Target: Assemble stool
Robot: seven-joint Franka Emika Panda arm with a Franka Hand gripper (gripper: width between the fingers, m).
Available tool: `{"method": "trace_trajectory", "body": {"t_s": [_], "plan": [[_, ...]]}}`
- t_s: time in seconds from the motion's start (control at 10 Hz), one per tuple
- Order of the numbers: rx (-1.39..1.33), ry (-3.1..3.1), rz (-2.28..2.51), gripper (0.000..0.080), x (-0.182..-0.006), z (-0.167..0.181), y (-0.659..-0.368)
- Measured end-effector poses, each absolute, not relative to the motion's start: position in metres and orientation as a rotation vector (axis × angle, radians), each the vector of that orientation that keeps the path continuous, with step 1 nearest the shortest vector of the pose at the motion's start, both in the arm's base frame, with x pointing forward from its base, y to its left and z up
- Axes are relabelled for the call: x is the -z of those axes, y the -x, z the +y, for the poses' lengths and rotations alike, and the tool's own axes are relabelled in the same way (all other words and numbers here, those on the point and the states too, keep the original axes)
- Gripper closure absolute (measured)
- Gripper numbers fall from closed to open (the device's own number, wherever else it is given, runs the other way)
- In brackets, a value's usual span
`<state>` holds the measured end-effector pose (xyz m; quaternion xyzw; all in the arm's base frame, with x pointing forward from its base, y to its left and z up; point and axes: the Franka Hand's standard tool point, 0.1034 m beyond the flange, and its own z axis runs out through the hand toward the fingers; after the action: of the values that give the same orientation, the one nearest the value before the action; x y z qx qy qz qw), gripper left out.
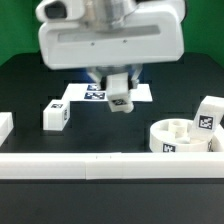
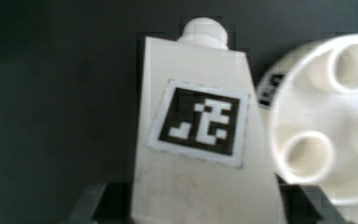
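Black tabletop [image 1: 25,85] fills the scene, with green behind it and a long white rail [image 1: 100,165] along the near edge. Above the marker board [image 1: 95,93] hangs the gripper [image 1: 119,86], its jaws clenched on the held leg [image 1: 121,102], which is lifted off the surface with its tag facing outward. In the wrist view the grasp sits at the end away from the peg [image 2: 206,32], so the peg points down. The seat [image 1: 183,140] lies sockets-up at the exterior view's right, apart from the gripper. A second leg [image 1: 208,115] stands at its right side; I cannot tell whether it is seated. A third leg [image 1: 55,115] rests loose toward the exterior view's left. With only 1 end pinched, the held leg could tilt between the fingers, and the peg would then catch a socket [image 2: 309,150] rim rather than enter. A crooked push might also shove the unfixed seat or knock the second leg.
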<state>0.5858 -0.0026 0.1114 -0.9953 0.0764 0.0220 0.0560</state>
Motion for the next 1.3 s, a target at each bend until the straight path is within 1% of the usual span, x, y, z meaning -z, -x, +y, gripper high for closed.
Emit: {"method": "trace_trajectory", "body": {"t_s": [0.1, 0.2, 0.3, 0.4, 0.5, 0.6, 0.8, 1.0, 1.2, 1.3], "plan": [[0.043, 3.030, 0.233, 0.0475, -0.118, 0.001, -0.589], [0.166, 3.043, 0.238, 0.0475, -0.115, -0.003, -0.590], [0.230, 3.050, 0.242, 0.0475, -0.112, -0.005, -0.590], [0.361, 3.055, 0.242, 0.0475, -0.113, -0.007, -0.595], [0.427, 3.057, 0.238, 0.0475, -0.112, -0.006, -0.595], [0.545, 3.061, 0.185, 0.0475, -0.117, 0.006, -0.601], [0.568, 3.073, 0.066, 0.0475, -0.124, 0.038, -0.605], [0.564, 3.082, 0.077, 0.0475, -0.121, 0.029, -0.604], [0.563, 3.081, 0.074, 0.0475, -0.121, 0.031, -0.604], [0.570, 3.095, -0.020, 0.0475, -0.122, 0.039, -0.605]]}}
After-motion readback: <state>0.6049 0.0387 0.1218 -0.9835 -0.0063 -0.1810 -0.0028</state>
